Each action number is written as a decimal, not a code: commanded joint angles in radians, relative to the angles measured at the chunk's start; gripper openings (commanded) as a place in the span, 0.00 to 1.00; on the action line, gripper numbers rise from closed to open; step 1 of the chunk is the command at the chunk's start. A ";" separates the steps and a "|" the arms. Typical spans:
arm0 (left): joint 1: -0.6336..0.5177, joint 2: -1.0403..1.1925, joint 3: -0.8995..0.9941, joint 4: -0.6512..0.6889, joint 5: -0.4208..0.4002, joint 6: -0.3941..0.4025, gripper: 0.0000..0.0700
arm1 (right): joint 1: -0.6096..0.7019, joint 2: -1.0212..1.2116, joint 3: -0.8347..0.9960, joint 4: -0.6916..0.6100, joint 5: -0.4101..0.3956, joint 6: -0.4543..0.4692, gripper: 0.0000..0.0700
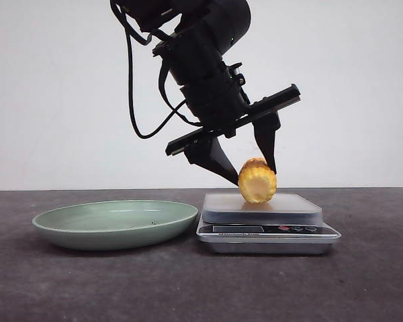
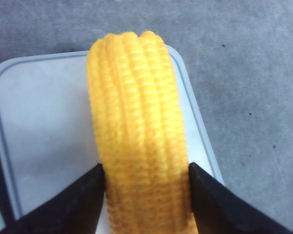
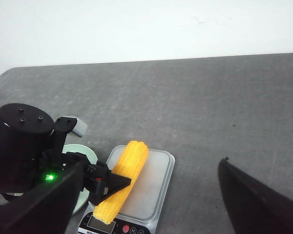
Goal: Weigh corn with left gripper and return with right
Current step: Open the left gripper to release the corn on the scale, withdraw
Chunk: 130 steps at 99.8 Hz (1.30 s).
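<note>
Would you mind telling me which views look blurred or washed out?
Front view: sharp, though the backdrop is blown white behind the yellow corn cob. Left wrist view: the cob is soft, the black fingertips blurred. Right wrist view: its own dark fingers are out of focus.

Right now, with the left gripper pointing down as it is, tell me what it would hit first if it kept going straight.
The left gripper already brackets the corn; pushed on, its fingertips would likely meet the scale's platform first, though the gap beneath them is unclear.
</note>
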 commanded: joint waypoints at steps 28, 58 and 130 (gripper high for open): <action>-0.011 0.021 0.026 0.011 -0.003 0.021 0.66 | 0.002 0.004 0.015 -0.005 0.004 0.006 0.80; -0.011 0.019 0.026 0.010 -0.003 0.022 0.66 | 0.002 0.004 0.015 -0.014 0.005 0.006 0.80; -0.013 -0.749 0.059 -0.341 -0.274 0.374 0.66 | 0.005 0.021 0.015 -0.011 0.022 0.002 0.80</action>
